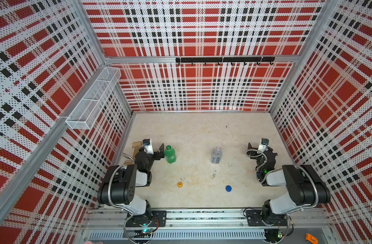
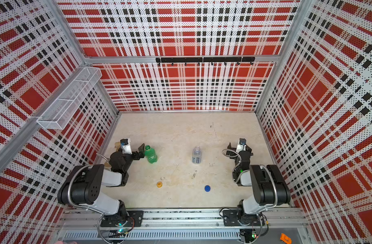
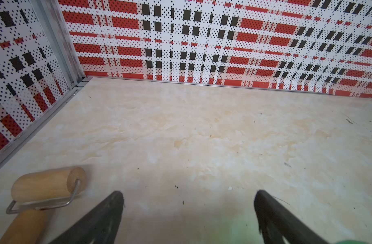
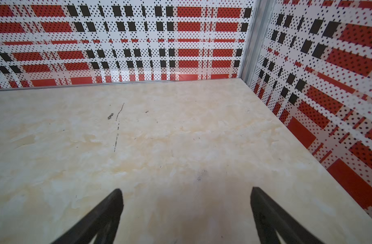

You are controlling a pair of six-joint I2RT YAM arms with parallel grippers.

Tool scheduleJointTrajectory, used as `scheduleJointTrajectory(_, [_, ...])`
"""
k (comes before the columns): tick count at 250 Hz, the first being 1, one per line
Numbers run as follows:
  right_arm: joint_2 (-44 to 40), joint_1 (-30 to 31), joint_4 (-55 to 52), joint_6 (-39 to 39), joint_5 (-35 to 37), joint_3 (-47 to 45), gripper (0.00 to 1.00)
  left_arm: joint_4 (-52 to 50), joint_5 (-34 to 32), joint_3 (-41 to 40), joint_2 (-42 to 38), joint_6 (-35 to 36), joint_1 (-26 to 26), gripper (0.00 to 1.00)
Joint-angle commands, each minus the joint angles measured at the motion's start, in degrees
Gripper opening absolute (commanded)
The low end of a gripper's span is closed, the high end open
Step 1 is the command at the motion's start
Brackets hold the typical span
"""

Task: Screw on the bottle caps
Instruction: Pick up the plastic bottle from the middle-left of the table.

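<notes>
A wooden roller point(image 3: 48, 186) lies by the left wall. The left gripper point(image 3: 188, 194), spread wide and empty, sits just beside the upright, uncapped green bottle point(image 1: 170, 155). The yellow-orange cap point(image 1: 180, 184) lies nearer the front on the surface point(image 1: 197, 135). Then come the upright clear bottle point(image 1: 216, 155), the blue cap point(image 1: 228, 188), and the right gripper point(image 4: 186, 191), likewise spread and empty.

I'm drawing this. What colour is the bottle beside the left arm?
Green: a see-through green plastic bottle, clearest in a top view.
</notes>
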Motion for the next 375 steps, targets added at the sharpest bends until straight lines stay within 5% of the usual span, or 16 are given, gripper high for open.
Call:
scheduleJointTrajectory(1, [0.83, 0.3, 6.47, -1.63, 0.85, 1.14, 1.0, 4.88, 1.16, 1.36, 0.71, 1.25, 0.73, 0.99])
scheduleJointTrajectory(263, [-0.58, 0.68, 10.43, -1.56, 3.22, -1.34, 1.0, 5.61, 0.56, 1.02, 0.49, 0.87, 0.69, 0.99])
scheduleJointTrajectory(299, [-12.92, 6.4, -6.79, -5.41, 12.07, 3.57, 1.0, 4.25, -6.98, -1.44, -5.86, -0.49, -0.08, 0.99])
scheduleJointTrajectory(314, [-17.94, 8.73, -11.83, -0.03, 19.52, 6.54, 1.0, 0.92, -10.87, -1.79, -10.31, 1.54, -2.8, 0.99])
scheduleJointTrajectory(335, [-25.44, 8.27, -26.46, 12.0, 18.09, 12.8, 1.0, -2.46, -18.91, -1.97, -17.55, 2.1, -5.64, 0.99])
scheduleJointTrajectory(352, [-28.82, 6.96, -45.58, 30.25, 19.41, 20.16, 1.0, -6.36, -20.5, -0.71, -24.11, -2.52, -4.02, 0.99])
scheduleJointTrajectory(362, [-29.12, 4.53, -52.92, 36.11, 11.41, 23.59, 1.0, -11.66, -21.26, 1.33, -28.17, -5.36, -3.33, 0.99])
scheduleJointTrajectory(375, [-28.22, 1.19, -49.66, 36.18, -4.72, 24.85, 1.0, -21.25, -25.13, 5.05, -33.58, -11.24, -2.74, 0.99])
